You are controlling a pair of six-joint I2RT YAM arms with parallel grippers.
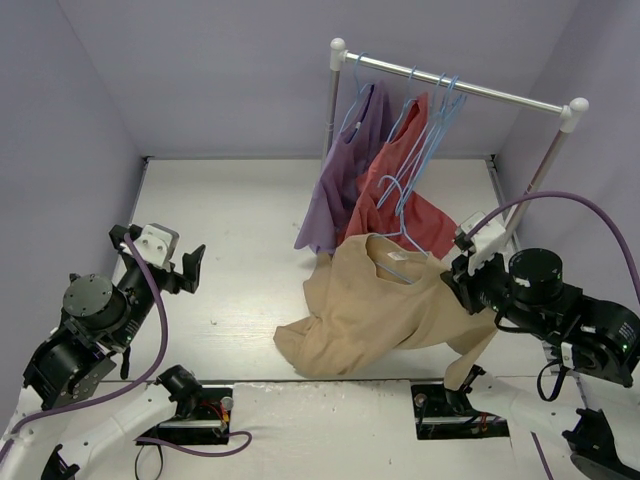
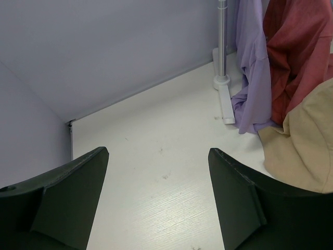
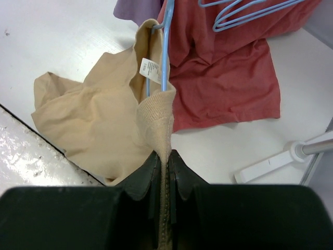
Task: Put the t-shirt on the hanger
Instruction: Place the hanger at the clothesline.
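Rack: purple shirt and red shirt on blue hangers, hems reaching table. T-shirt: tan, crumpled on table just in front of rack, one edge lifted; right jaws clenched on that fabric fold. Hanger: wire shows at collar, rest hidden inside, possibly threaded through neck. Left jaws released, empty, well apart.
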